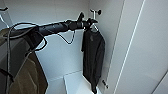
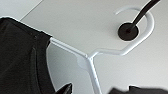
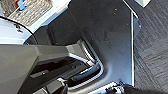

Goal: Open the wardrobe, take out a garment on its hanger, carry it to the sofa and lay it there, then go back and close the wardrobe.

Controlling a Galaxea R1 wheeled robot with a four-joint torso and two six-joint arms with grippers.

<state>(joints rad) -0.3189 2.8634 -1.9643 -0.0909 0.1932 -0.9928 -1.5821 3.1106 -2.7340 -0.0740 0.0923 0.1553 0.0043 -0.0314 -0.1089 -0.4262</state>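
The wardrobe [image 1: 62, 15] stands open, its white inside facing me. The black garment [image 1: 93, 57] hangs on the white hanger [image 2: 100, 52], whose curved top loops over a black hook [image 2: 128, 31] on the inner wall. My left arm reaches in from the left, and the left gripper [image 1: 90, 23] is up at the hanger's neck. In the left wrist view the left gripper [image 2: 92, 90] is open, its two dark fingertips [image 2: 66, 88] apart on either side of the hanger's thin stem. The garment's shoulder [image 2: 22, 57] lies just beside them.
An olive-brown jacket [image 1: 30, 77] hangs close at the lower left, under my arm. The open white door [image 1: 150, 50] stands at the right. A white shelf block [image 1: 75, 82] sits low inside. The right wrist view shows my own dark base [image 3: 110, 37] and dark carpet [image 3: 152, 50].
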